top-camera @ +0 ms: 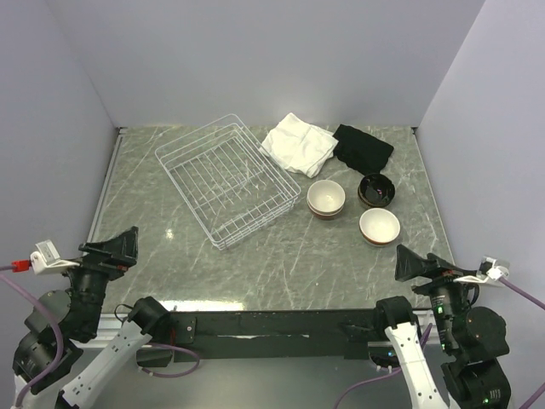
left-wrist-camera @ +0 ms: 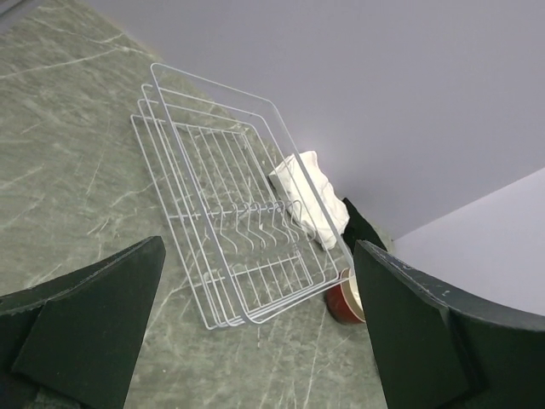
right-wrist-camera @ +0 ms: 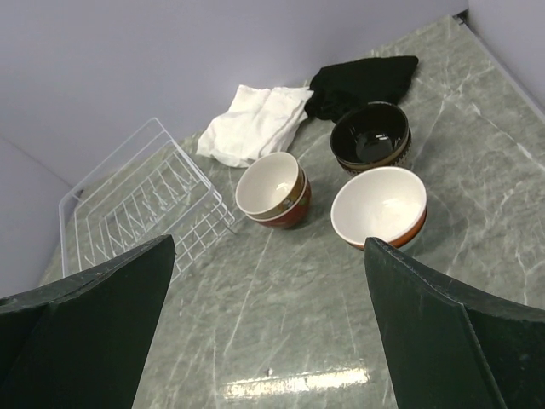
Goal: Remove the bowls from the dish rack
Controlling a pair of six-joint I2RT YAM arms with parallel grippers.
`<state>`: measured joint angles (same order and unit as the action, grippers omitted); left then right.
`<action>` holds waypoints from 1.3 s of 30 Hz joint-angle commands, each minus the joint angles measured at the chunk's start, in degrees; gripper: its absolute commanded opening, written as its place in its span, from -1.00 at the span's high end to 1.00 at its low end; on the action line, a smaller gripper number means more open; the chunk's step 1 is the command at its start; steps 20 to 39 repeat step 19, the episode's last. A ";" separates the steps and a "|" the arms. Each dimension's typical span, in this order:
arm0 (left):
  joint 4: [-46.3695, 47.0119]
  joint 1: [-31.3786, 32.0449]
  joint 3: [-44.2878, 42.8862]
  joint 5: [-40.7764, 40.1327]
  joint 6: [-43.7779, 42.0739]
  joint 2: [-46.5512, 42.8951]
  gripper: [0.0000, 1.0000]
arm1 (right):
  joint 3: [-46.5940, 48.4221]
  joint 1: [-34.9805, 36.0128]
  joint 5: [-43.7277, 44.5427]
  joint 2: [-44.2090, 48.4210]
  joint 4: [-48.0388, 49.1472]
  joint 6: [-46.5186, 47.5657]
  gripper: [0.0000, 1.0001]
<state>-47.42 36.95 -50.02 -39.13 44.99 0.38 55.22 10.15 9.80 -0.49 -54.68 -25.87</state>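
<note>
The white wire dish rack (top-camera: 226, 179) lies mid-table with no bowl inside; it also shows in the left wrist view (left-wrist-camera: 230, 204) and the right wrist view (right-wrist-camera: 136, 213). To its right stand the bowls: a cream-inside bowl nested in a red one (top-camera: 326, 198) (right-wrist-camera: 272, 189), a dark bowl on another (top-camera: 376, 189) (right-wrist-camera: 370, 136), and an orange-sided bowl (top-camera: 380, 227) (right-wrist-camera: 379, 206). The red bowl (left-wrist-camera: 345, 298) peeks past the rack's corner. My left gripper (top-camera: 119, 245) (left-wrist-camera: 260, 256) hangs open at the near left. My right gripper (top-camera: 415, 262) (right-wrist-camera: 268, 247) hangs open at the near right. Both hold nothing.
A crumpled white cloth (top-camera: 298, 143) and a black cloth (top-camera: 363, 147) lie at the back right, behind the bowls. Purple walls close in the table on three sides. A black mounting rail (top-camera: 272, 324) runs along the near edge.
</note>
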 commanded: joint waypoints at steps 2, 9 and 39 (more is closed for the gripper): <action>0.22 0.05 0.36 -1.38 1.15 0.41 -0.99 | 0.06 0.48 -0.13 3.92 -0.78 -0.15 -0.99; 1.63 0.05 1.77 -0.86 0.53 0.76 -0.99 | 1.47 0.48 -0.05 3.48 -2.01 0.03 -0.99; 4.79 0.05 2.91 0.37 -1.40 1.37 -0.99 | 1.21 0.40 0.39 3.48 -2.10 -0.24 -0.99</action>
